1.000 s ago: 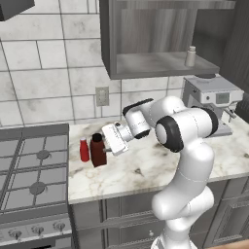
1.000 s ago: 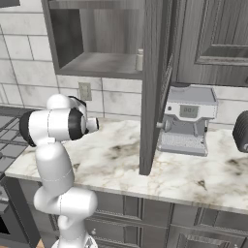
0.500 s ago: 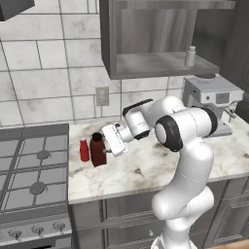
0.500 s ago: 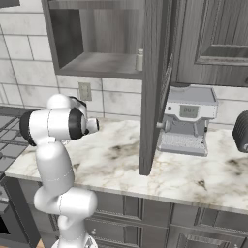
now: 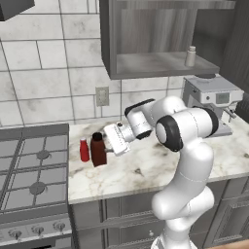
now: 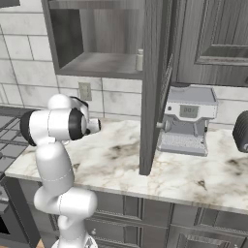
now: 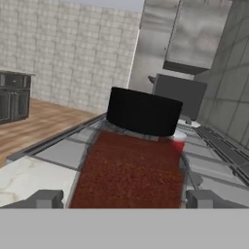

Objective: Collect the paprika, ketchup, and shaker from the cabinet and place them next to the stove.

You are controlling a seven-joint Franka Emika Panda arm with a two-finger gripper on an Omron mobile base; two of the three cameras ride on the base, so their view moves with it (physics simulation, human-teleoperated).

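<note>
Hand view: gripper point(image 7: 124, 198) fingers now spread wide either side of paprika point(image 7: 131, 165), no grip; it's opened since 1 s ago. Bottle on counter point(image 5: 146, 170) by ketchup point(image 5: 84, 150), unmoved.

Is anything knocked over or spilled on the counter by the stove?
Nothing stands out. The paprika and the ketchup both stand upright side by side on the counter beside the stove, with no spill. The shaker stands upright on the cabinet shelf.
</note>
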